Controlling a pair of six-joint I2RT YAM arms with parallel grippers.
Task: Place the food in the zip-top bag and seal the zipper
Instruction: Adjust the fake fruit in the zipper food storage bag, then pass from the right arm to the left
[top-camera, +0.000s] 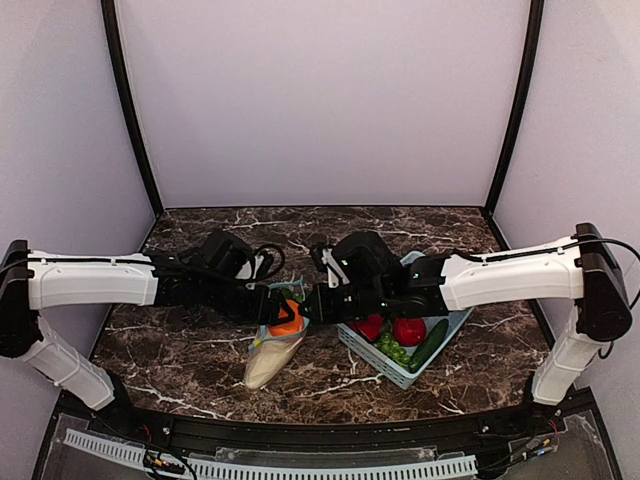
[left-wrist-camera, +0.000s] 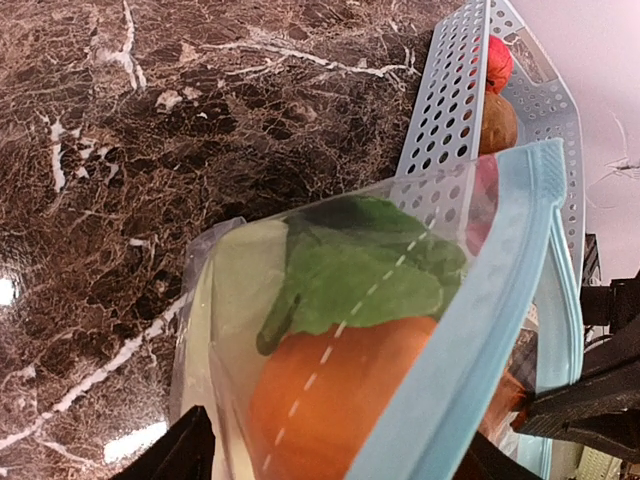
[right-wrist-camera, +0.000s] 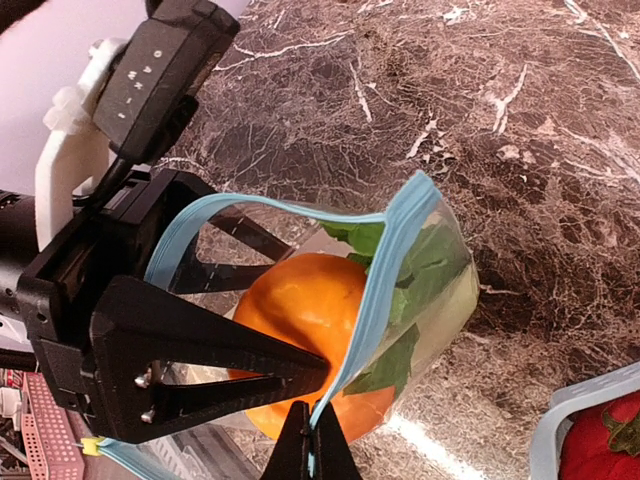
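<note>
The left arm (top-camera: 90, 280) and right arm (top-camera: 510, 275) are stretching inward, low and nearly level, meeting mid-scene. The left gripper (top-camera: 285, 308) is standing with fingers spread; the right gripper (right-wrist-camera: 310, 440) is pressing its fingers together.

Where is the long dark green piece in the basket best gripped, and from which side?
Grip the long green piece at mid-length, across its narrow width, from above. It lies slanted against the wall of the basket, a red piece alongside, so likely only its top is free.

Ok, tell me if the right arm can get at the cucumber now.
Probably not: the right gripper is shut on the zipper. The cucumber lies uncovered in the basket, close by.
</note>
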